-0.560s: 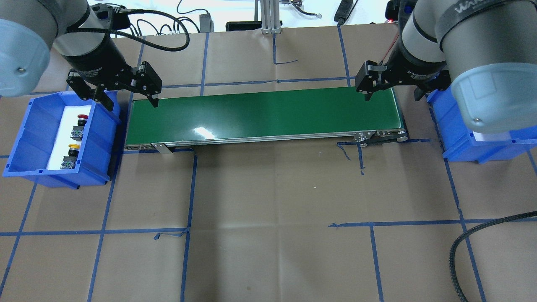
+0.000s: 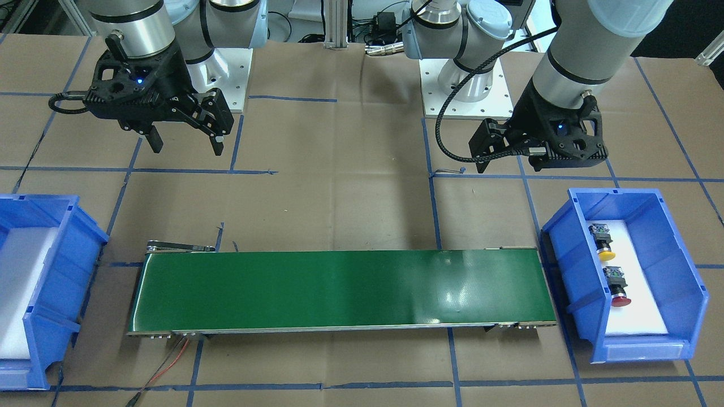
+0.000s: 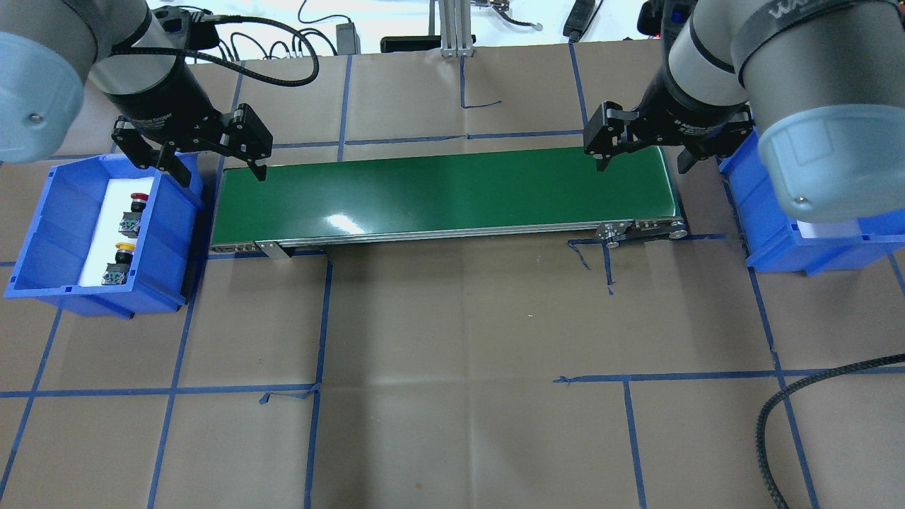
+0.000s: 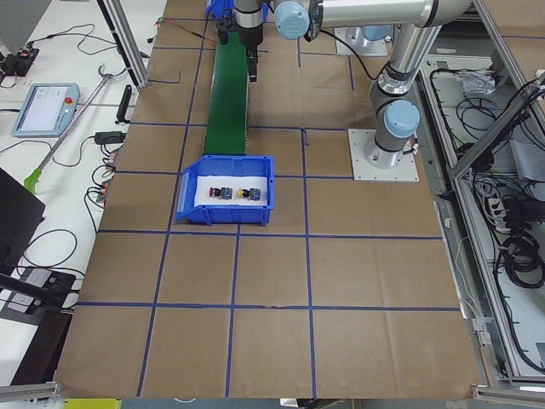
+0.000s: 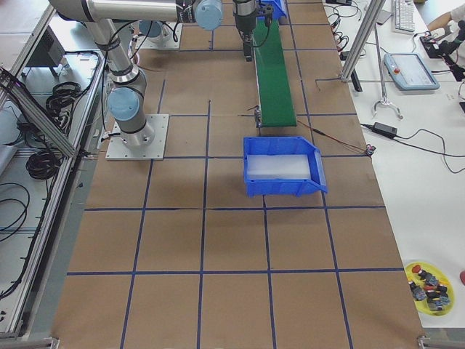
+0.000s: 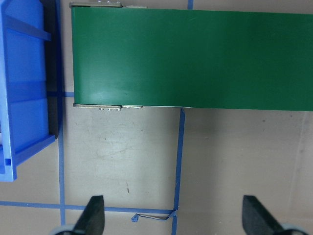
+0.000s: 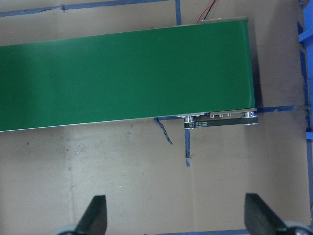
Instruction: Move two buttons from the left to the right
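Note:
The two buttons lie on white foam in the blue left bin point(image 3: 42, 233). The red button point(image 3: 139, 199) is beyond the yellow button point(image 3: 123, 249). In the front view, the yellow button point(image 2: 606, 254) and the red button point(image 2: 620, 300) lie in the same bin point(image 2: 571, 265). My left gripper point(image 3: 215, 170) is open and empty, held above the table beside the bin's far corner and the belt's left end. Its wrist view shows two spread fingertips point(image 6: 94, 215). My right gripper point(image 3: 642, 164) is open and empty over the belt's right end; it also shows in the front view point(image 2: 185, 146).
A green conveyor belt point(image 3: 445, 194) runs between the bins. The right blue bin point(image 2: 62, 265) holds only white foam. A black cable point(image 3: 774, 410) loops at the near right. Red and black wires point(image 2: 169, 362) trail from the belt's end. Blue tape lines cross the brown table.
My right gripper has shifted a little to the left along the belt's far edge. My left gripper and the buttons have not moved.

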`<state>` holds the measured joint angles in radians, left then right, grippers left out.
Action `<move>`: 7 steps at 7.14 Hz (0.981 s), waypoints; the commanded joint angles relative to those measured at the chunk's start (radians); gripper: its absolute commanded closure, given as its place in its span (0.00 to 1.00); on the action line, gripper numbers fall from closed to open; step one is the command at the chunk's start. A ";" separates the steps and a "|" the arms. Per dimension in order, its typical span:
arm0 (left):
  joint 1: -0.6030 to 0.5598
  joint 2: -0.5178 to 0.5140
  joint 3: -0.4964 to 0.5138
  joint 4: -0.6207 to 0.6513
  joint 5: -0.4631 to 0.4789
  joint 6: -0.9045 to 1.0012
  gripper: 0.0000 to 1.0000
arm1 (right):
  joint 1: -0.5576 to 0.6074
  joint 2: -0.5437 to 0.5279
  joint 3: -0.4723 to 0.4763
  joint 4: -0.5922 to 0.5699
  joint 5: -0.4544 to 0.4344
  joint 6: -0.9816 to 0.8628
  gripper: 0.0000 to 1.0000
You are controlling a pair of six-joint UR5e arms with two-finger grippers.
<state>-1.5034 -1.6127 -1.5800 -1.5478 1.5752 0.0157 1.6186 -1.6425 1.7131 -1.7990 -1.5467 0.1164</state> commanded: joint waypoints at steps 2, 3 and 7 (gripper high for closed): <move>0.002 0.000 -0.003 0.000 0.005 0.006 0.01 | 0.000 0.000 0.000 0.015 0.000 0.000 0.00; 0.006 0.001 -0.003 0.000 0.005 0.006 0.01 | 0.000 0.000 0.000 0.017 0.000 0.000 0.00; 0.174 0.005 0.002 0.006 0.003 0.131 0.01 | 0.000 -0.002 -0.003 0.044 0.000 0.000 0.00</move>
<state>-1.4157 -1.6097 -1.5808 -1.5422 1.5804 0.0780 1.6183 -1.6439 1.7127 -1.7647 -1.5462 0.1166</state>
